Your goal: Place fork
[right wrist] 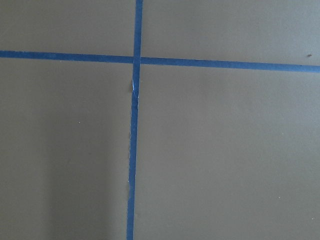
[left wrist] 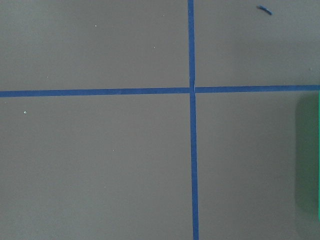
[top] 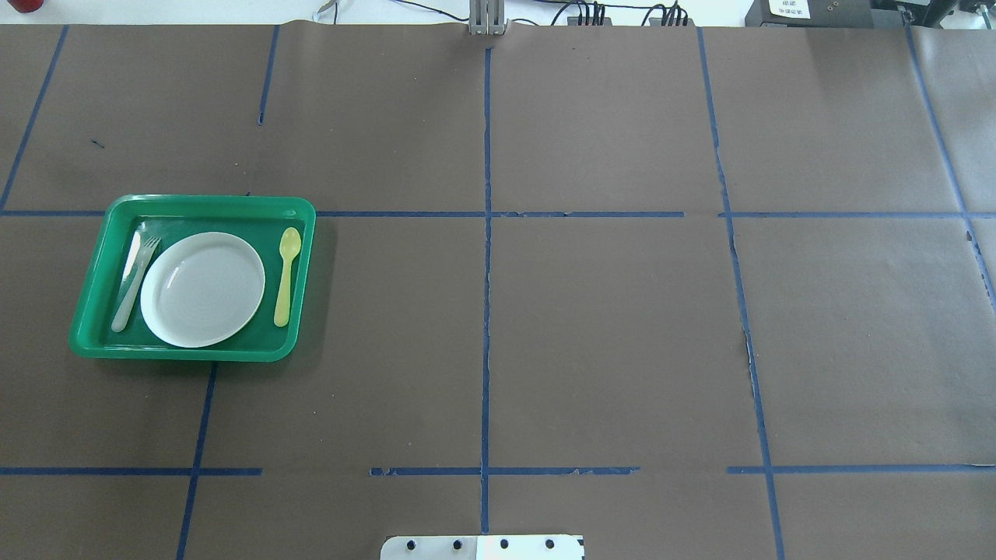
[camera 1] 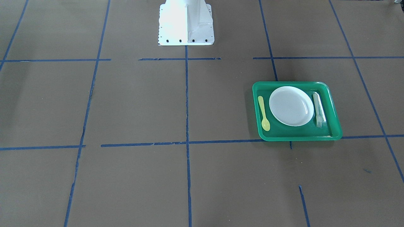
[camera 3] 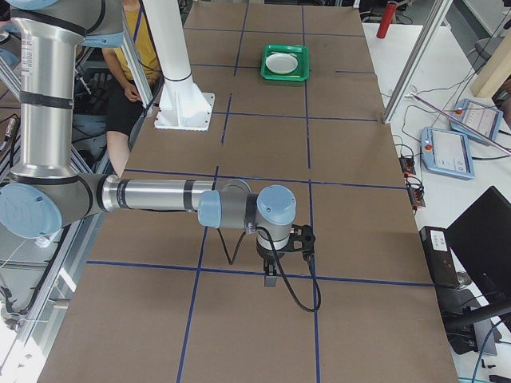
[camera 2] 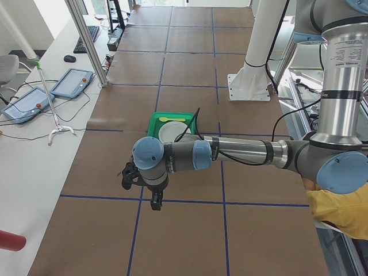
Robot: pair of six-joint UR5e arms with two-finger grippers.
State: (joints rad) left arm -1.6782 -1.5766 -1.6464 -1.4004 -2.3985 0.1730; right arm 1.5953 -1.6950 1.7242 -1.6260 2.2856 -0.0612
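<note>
The pale grey-green fork (camera 1: 318, 110) lies flat in the green tray (camera 1: 296, 137), between the white plate (camera 1: 290, 105) and the tray's rim, tines toward the operators' side. In the overhead view the fork (top: 134, 284) is left of the plate (top: 202, 288) in the tray (top: 194, 202), with a slim white piece under or beside it. My left gripper (camera 2: 155, 201) hangs over bare table short of the tray; I cannot tell if it is open. My right gripper (camera 3: 269, 279) hangs far from the tray; I cannot tell its state. Neither touches the fork.
A yellow-green spoon (camera 1: 263, 113) lies on the plate's other side in the tray. Blue tape lines grid the brown table. The white arm base (camera 1: 186, 23) stands at the robot's edge. The tray's green edge (left wrist: 307, 155) shows in the left wrist view. A person sits by the robot.
</note>
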